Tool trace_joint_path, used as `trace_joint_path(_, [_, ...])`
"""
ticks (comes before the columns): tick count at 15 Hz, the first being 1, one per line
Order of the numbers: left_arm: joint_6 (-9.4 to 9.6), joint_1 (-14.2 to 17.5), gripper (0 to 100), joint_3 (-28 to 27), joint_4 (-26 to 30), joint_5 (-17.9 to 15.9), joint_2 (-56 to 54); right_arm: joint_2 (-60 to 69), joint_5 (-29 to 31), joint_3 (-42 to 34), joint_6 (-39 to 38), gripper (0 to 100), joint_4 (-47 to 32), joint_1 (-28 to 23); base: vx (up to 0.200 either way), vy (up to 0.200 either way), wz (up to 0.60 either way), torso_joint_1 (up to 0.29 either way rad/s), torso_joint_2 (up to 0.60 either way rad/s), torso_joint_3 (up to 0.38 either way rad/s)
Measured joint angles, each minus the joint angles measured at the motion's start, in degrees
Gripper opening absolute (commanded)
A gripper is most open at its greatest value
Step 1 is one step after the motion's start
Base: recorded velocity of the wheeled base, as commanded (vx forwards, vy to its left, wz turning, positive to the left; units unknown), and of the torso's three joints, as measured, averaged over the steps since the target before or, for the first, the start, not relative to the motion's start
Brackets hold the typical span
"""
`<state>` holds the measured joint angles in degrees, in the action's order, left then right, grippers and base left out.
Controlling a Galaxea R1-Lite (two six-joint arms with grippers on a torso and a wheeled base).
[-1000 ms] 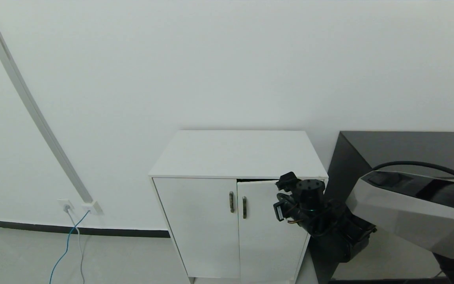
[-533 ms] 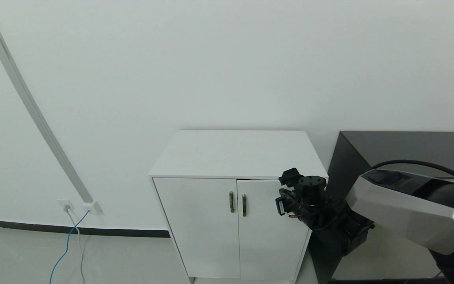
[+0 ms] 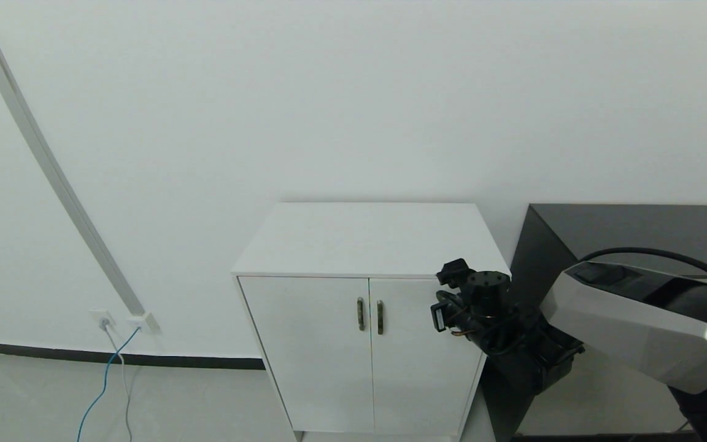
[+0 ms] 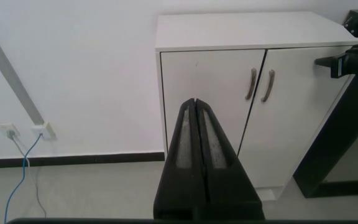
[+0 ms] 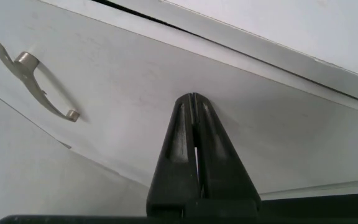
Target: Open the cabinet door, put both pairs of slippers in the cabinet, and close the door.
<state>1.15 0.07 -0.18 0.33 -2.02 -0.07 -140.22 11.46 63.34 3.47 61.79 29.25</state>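
Observation:
The white cabinet (image 3: 366, 242) stands against the wall with both doors flush and shut. Two metal handles (image 3: 370, 315) sit side by side at the centre seam. My right gripper (image 5: 193, 99) is shut, with its tip resting against the right door (image 5: 135, 106) near the upper outer corner, away from the handle (image 5: 39, 84). In the head view that arm's wrist (image 3: 470, 301) sits in front of the right door's top right corner. My left gripper (image 4: 194, 102) is shut and empty, held back from the cabinet (image 4: 241, 93), level with the left door.
A black piece of furniture (image 3: 636, 230) stands right beside the cabinet. Wall sockets with trailing cables (image 3: 121, 325) are low on the wall to the left, under a slanted conduit (image 3: 53, 172). Bare floor (image 3: 114, 399) lies left of the cabinet.
The right door was ajar with a dark gap under the top; it has swung flush shut. My right gripper moved toward the cabinet with it.

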Motion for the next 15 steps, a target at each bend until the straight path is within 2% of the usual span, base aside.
trace_joint_path(15, [0.00,0.00,0,0.00,0.00,0.02,0.00,0.00,-0.05,1.29,0.00,0,-0.21,-0.61,0.000,0.000,0.00,0.000,0.00,0.000])
